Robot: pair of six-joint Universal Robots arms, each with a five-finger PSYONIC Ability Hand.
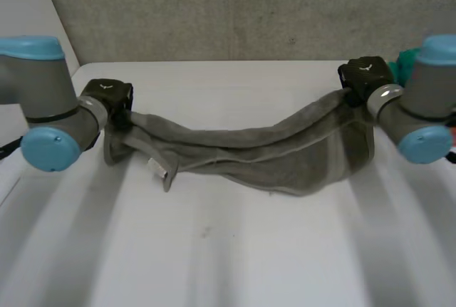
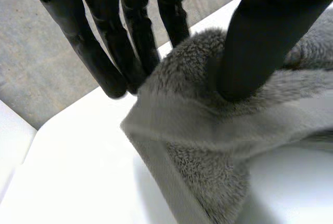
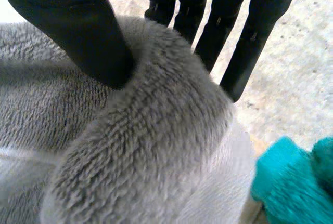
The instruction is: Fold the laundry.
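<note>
- Grey plush towel bunched into a long rope, strung left to right across the middle of the head view, long axis running straight from one robot hand to the other.
- Sagging at its centre toward the white counter; resting there or hanging just clear, cannot tell.
- Left robot hand at the towel's left end, middle left of the frame: clamped on that end, thumb pressed into the pile, straight fingers behind the hem.
- Right robot hand at the towel's right end, upper right of the frame: pinching likewise, thumb dug into the fleece, fingers behind the fold.
- Neither robot hand nearer: one at each end, cloth directly under both palms and stretching inward toward the frame's centre.
- Teal cloth just beside the right robot hand, at the far right edge.
- Probably hinges on that left-to-right span: ends held well apart, so spreading flat or bringing end to end looks equally open.
</note>
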